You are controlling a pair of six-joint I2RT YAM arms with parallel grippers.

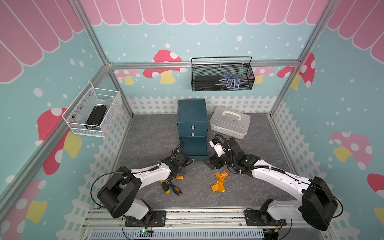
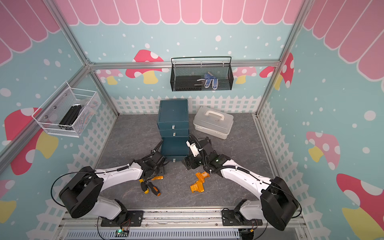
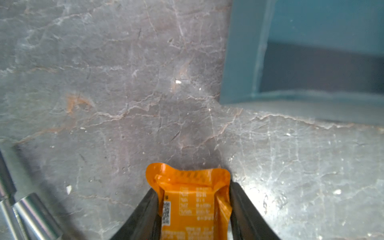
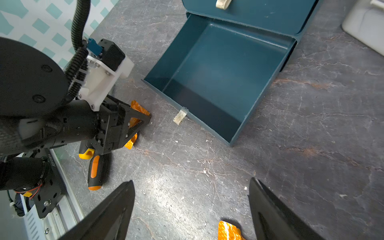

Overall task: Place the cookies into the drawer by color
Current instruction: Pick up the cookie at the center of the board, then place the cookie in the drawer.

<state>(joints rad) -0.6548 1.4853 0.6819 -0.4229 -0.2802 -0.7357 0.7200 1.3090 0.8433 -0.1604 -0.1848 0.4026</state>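
Found the worktop grey and veined, carrying the teal drawer cabinet at rear centre, with a pale grey case just beside it on the robot's right. Noted three stacked drawers, each with a small pale tab. Found the bottom drawer standing pulled out towards the arms, its visible floor bare in the right wrist view. Located the left tool low, just beside the front left corner of that drawer, jaws closed against both long edges of one gripped orange cookie. Confirmed contact on each side in the left wrist view. Could not establish contact between packet and worktop. Recorded the packet as shiny orange foil, crimped end flared and projecting past the fingertips, pale printed table and small square code facing the wrist camera. Located the right tool at the opposite side of the drawer front, jaws spread wide and holding nothing. Counted two loose orange cookies lying close together on the worktop, near the right tool on the side towards the robot base. Saw only the end of one low between the spread fingers in the right wrist view. Noted two screwdrivers, orange-yellow and black, crossed on the worktop by the left arm, near the clamped packet.
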